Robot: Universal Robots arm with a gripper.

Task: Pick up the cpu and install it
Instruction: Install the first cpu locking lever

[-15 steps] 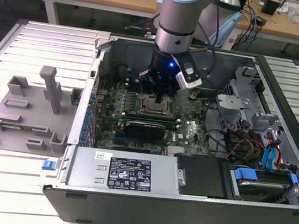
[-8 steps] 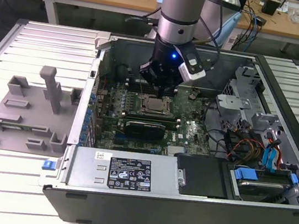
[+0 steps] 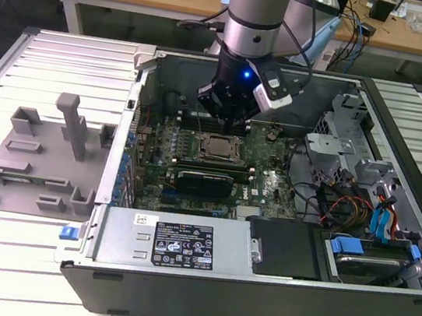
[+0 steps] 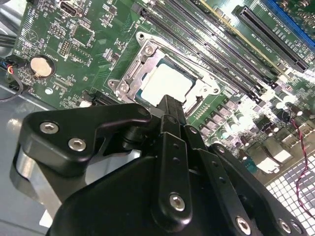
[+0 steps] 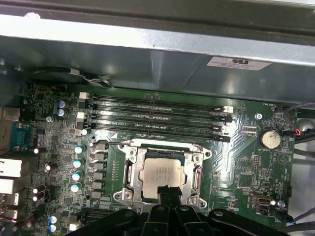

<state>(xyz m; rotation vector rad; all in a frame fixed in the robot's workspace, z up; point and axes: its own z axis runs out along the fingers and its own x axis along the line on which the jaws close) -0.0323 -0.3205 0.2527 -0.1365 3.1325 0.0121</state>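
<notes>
Silvery square cpu (image 5: 160,174) seated flat in socket frame (image 5: 129,172); end effector (image 5: 168,191) closed, empty, just above.

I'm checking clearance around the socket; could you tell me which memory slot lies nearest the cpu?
The memory slot right beside the socket frame holding the cpu; the others lie farther off, toward the case wall.

The arm (image 3: 251,10) is a fat silver-grey cylinder with a black wrist. A small blue light (image 3: 246,74) glows on it, a white-and-grey camera block (image 3: 271,94) sits alongside, and black cables (image 3: 314,31) trail off. The gripper (image 4: 170,103) is matte black linkage studded with silver screws (image 4: 49,128).
</notes>
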